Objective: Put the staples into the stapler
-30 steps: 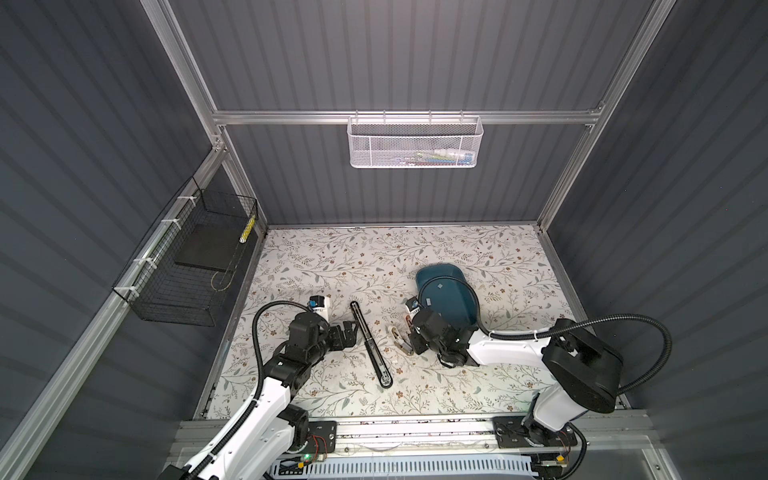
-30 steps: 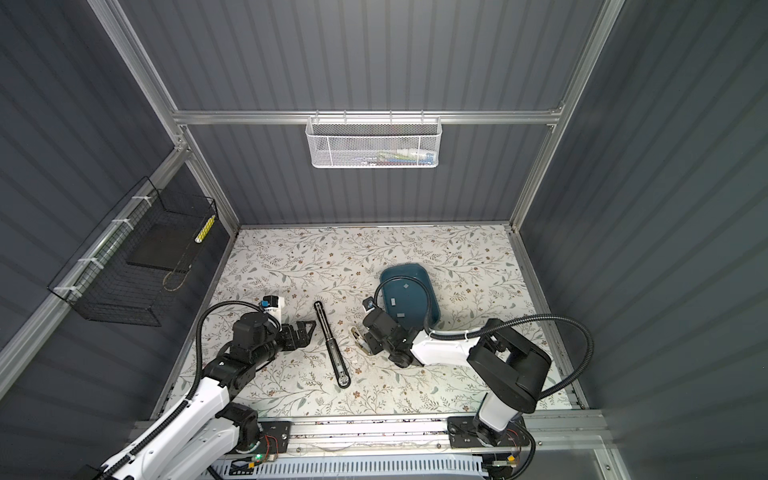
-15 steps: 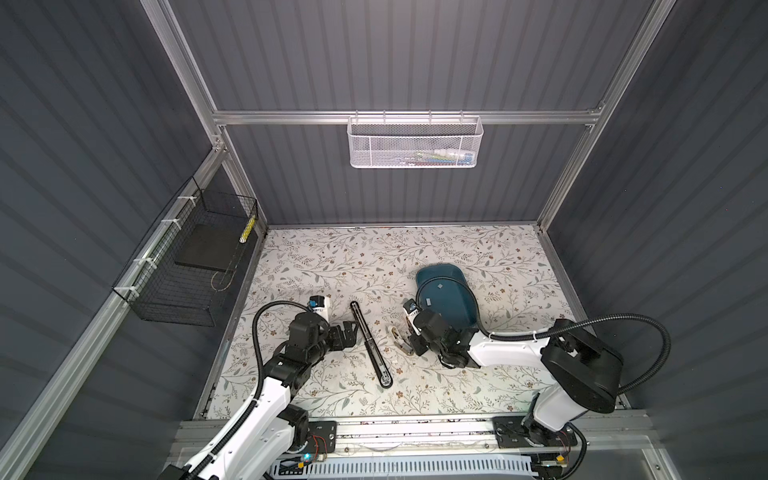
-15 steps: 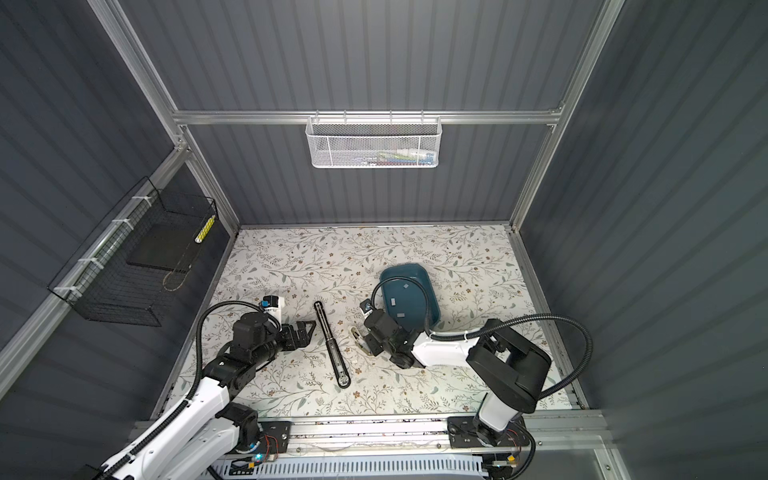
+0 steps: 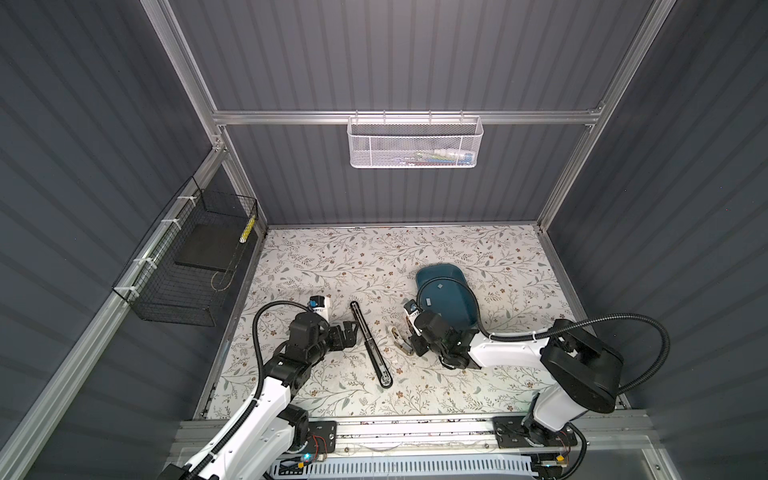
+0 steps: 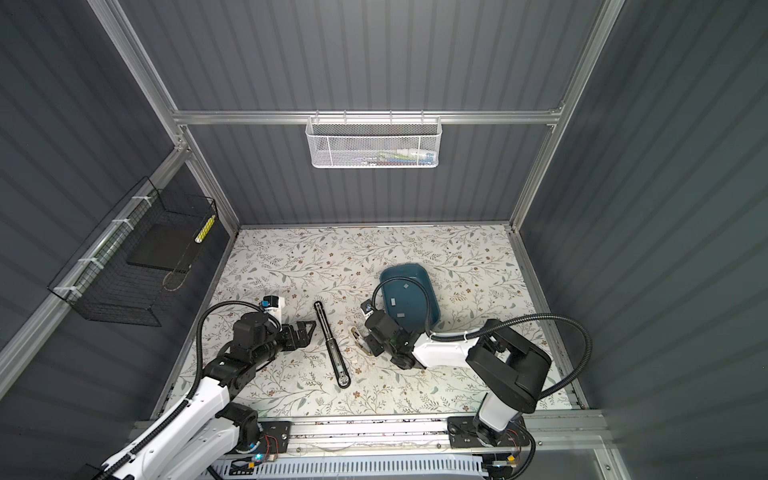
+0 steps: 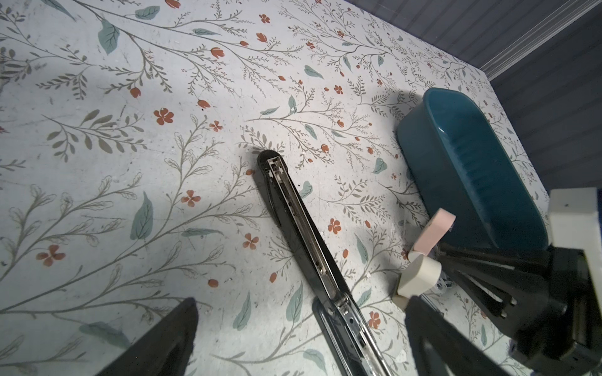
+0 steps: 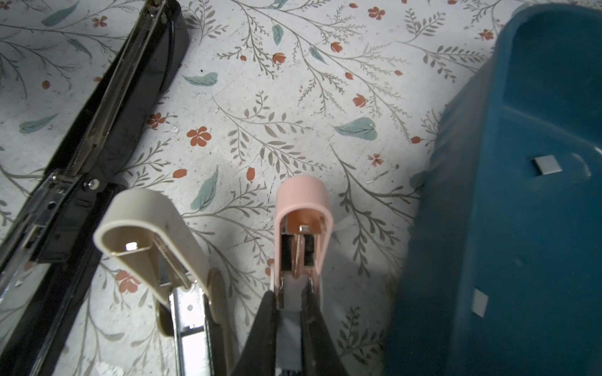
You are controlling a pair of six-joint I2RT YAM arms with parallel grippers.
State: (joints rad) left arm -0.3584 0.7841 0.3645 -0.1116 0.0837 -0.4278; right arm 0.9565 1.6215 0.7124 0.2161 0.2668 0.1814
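Tray (image 8: pixel 456 228) holds staples (image 8: pixel 546 165) (loose strips); R end effector (image 8: pixel 289 294) clamps pink stapler (image 8: pixel 303 195), L end effector (image 7: pixel 300 299) spread.

The table cover (image 5: pixel 374 257) is off-white, printed with grey-brown twigs, dusty blue-green leaves and small rust-red flowers. The tray (image 5: pixel 451 309) on it is deep teal, and the staples (image 8: pixel 546 165) inside the tray are flat silver-grey. Just beside the tray, one small stapler (image 8: pixel 303 201) is pale pink and another is cream, with shiny metal within. Farther from the tray, the long stapler (image 5: pixel 371 345) is glossy black with a silver channel. Behind the tray, the ribbed wall (image 5: pixel 374 62) is dark grey.
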